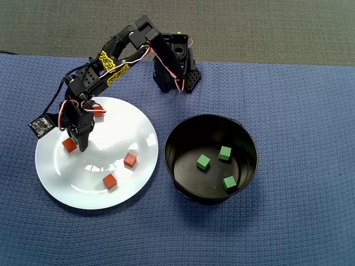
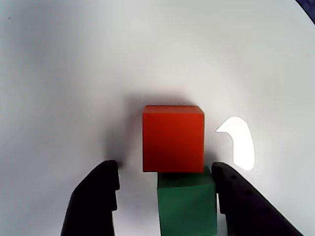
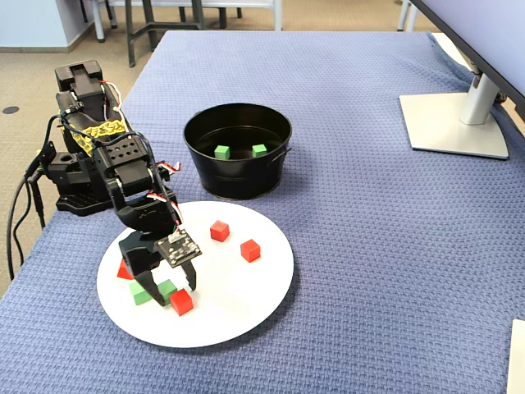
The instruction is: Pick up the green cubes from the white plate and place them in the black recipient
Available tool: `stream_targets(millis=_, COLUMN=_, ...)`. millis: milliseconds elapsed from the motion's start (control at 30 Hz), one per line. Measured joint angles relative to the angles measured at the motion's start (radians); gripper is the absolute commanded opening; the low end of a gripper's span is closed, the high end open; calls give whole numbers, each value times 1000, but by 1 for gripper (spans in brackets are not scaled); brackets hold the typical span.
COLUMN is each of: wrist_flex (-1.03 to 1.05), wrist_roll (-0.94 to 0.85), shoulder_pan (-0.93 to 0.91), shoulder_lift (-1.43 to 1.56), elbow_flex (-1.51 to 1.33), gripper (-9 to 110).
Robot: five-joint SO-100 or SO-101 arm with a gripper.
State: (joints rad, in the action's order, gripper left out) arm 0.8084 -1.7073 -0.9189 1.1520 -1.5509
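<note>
Claw [image 2: 165, 189] position: lowered over the left part of the white plate [image 1: 138, 127], fingers partly open and closing, nothing clamped. In the wrist view a green cube [image 2: 187, 204] sits between the two dark fingers [image 2: 96, 194], closer to the right one, with a clear gap to the left one. Whether it touches the right finger cannot be told. A red cube [image 2: 173, 138] lies just beyond the green one, the two apparently touching.

Fixed view: the claw [image 3: 160, 283] stands at the near left of the plate [image 3: 246, 304]. Two green cubes lie there side by side, one [image 3: 141, 292] further left and one [image 3: 167, 288] beside it, with a red cube [image 3: 181, 301] just in front. Another red cube [image 3: 124, 270] shows partly behind the arm, and two more [image 3: 219, 231] [image 3: 250, 250] lie further right on the plate, well apart from the claw.

Black recipient [image 1: 244, 138]: stands on the blue woven surface [image 1: 299, 111] just right of the plate in the overhead view, close to it but not touching. Three green cubes rest on its flat bottom [image 1: 203, 162] [image 1: 224, 153] [image 1: 229, 182], apart from one another.

Overhead view: the arm hides most of the green cubes on the plate; only red ones and a bit of one green cube show there.
</note>
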Motion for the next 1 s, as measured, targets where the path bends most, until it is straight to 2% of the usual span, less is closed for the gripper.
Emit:
stream_targets(millis=267, wrist_flex=29, wrist_roll=3, shoulder_pan=6, shoulder_lift=14, elbow_flex=-9, gripper=12)
stream_targets(millis=600, wrist_flex=63, wrist_roll=9, shoulder_pan=6, shoulder_lift=29, elbow_flex=-20, gripper=0)
stream_targets(millis=1000, wrist_flex=87, wrist_roll=143, shoulder_pan=31, shoulder_lift=71, elbow_flex=-29, gripper=0)
